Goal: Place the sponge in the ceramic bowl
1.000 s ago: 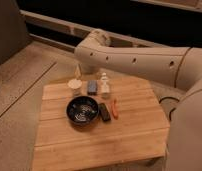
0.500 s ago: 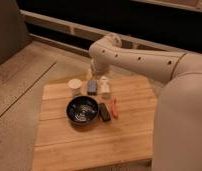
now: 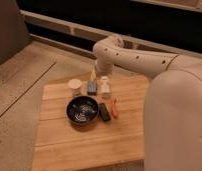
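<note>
Camera view: on the wooden table [image 3: 59, 145] a small pale cup [image 3: 74, 85] stands at the back left, with the dark bowl [image 3: 82, 110] in front of it. The grey-blue sponge [image 3: 92, 87] lies on the boards behind the bowl, outside it. Just right of the sponge hangs the gripper [image 3: 104, 85], and I cannot tell its grip; a black bar [image 3: 104, 112] and an orange piece [image 3: 114, 107] lie right of the bowl.

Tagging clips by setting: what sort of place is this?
Probably an indoor test space rather than a home kitchen: a wooden table on speckled flooring, holding staged items like the ceramic bowl, sponge and small cup. The gripper hangs beside the sponge.
</note>
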{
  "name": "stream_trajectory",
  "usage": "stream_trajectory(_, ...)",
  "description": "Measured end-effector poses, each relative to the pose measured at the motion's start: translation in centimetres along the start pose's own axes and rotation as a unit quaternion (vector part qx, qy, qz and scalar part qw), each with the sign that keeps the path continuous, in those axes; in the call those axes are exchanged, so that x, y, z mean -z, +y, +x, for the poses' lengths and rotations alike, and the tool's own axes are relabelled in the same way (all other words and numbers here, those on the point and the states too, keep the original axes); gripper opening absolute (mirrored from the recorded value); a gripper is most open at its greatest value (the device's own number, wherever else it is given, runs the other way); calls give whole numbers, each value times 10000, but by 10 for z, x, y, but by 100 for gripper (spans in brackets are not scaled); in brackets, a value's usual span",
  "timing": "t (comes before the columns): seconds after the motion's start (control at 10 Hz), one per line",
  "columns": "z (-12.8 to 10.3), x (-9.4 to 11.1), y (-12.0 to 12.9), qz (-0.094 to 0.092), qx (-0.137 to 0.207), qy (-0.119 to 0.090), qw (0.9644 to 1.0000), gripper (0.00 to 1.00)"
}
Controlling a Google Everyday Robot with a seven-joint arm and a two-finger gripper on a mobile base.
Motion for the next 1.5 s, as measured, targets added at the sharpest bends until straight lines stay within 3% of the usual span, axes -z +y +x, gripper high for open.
stream_trajectory(0.2,-1,2,0,-14,-17,-57,10000,65)
stream_trajectory(0.4,-6,2,1,-296,-363,-365,9982,65)
stream_trajectory(0.7,-17,-12,4,-928,-759,-1048,9872,65)
stream_trajectory(0.9,-11,-26,-1,-1083,-763,-1185,9841,65)
stream_trajectory(1.0,-4,-37,-5,-1066,-651,-1143,9856,65)
stream_trajectory(1.2,11,-59,-5,-772,-76,-791,9938,65)
stream_trajectory(1.5,5,-83,5,-551,419,-351,9970,65)
